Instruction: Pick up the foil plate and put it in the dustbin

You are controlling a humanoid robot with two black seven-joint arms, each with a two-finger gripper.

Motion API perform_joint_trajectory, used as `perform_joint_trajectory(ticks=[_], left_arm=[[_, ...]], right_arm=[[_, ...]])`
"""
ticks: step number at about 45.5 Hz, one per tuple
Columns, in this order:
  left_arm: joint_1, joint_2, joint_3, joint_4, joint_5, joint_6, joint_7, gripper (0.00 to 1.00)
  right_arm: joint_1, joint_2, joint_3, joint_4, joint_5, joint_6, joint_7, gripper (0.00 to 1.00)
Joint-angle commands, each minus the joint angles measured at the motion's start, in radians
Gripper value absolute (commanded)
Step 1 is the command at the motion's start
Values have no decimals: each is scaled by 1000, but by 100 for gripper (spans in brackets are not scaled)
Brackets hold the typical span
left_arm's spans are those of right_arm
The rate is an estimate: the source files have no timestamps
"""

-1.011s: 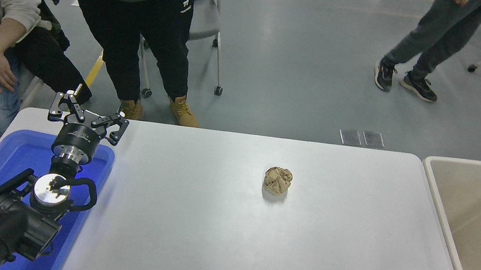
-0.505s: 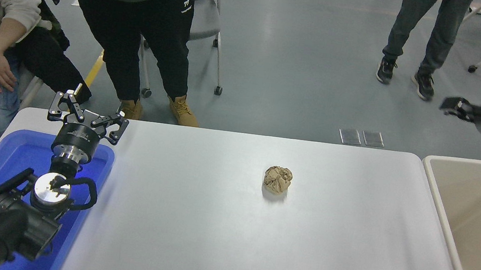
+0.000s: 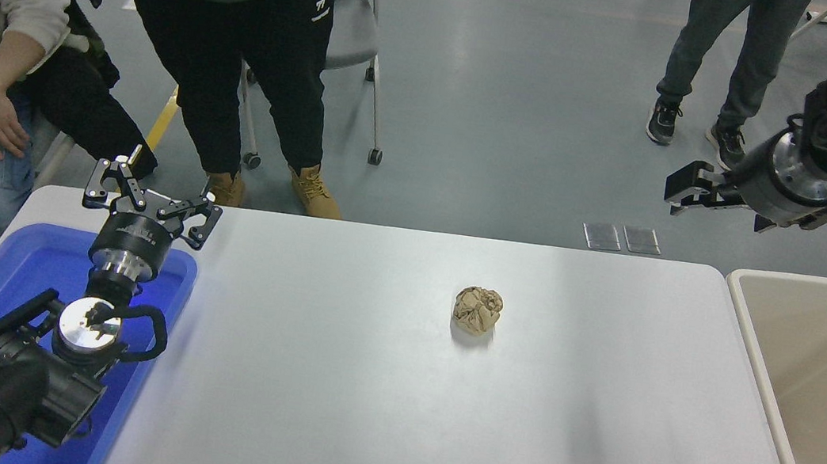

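The foil plate is not in view. The dustbin [image 3: 779, 368], a large beige bin, stands off the table's right end, and the part of its inside that shows holds nothing. My right gripper [image 3: 720, 207] hangs high in the air beyond the table's far right corner, left of and above the dustbin, open and holding nothing. My left gripper [image 3: 150, 201] is parked open over the far end of a blue tray at the lower left.
A crumpled brown paper ball [image 3: 477, 309] lies on the white table [image 3: 375, 403], right of its middle. The shallow blue tray [image 3: 17, 268] sits at the left edge. People stand and sit at the far left, and another person stands at the top right.
My right gripper has risen from just over the dustbin's far right side and swung up and left, to above the table's far right corner. The left arm has not moved.
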Motion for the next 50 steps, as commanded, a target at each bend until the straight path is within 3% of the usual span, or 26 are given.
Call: perform_joint_trajectory(ticks=[1, 50], left_arm=[[0, 1, 0, 0, 0, 1, 0, 99], [1, 0, 0, 0, 0, -1, 0, 99]], right_arm=[[62, 32, 9, 58, 0, 78, 0, 100], [-10, 31, 17, 52, 25, 78, 0, 100]])
